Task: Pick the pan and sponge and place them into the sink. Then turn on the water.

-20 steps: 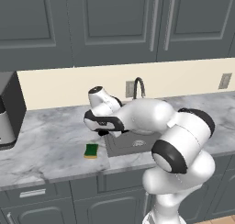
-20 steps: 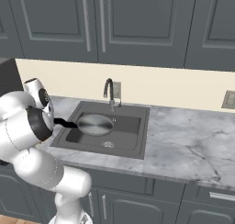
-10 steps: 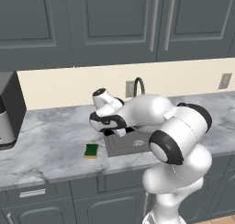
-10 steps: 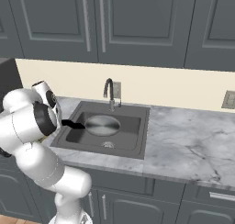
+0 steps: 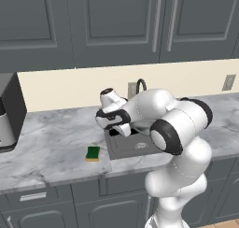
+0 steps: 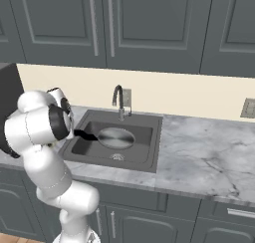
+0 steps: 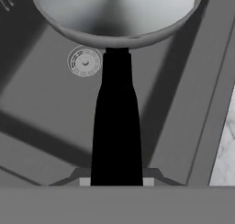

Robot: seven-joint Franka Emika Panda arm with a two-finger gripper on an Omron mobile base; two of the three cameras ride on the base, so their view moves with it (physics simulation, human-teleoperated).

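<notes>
Hand view, pan (image 7: 117,16) above drain (image 7: 85,61)

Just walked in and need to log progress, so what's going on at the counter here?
The robot arm is holding the pan by its black handle over the sink, with the gripper shut on that handle. The pan hangs above the basin floor near the drain, not yet let go. The sponge lies on the marble counter just left of the sink, untouched. No water runs from the faucet.
</notes>
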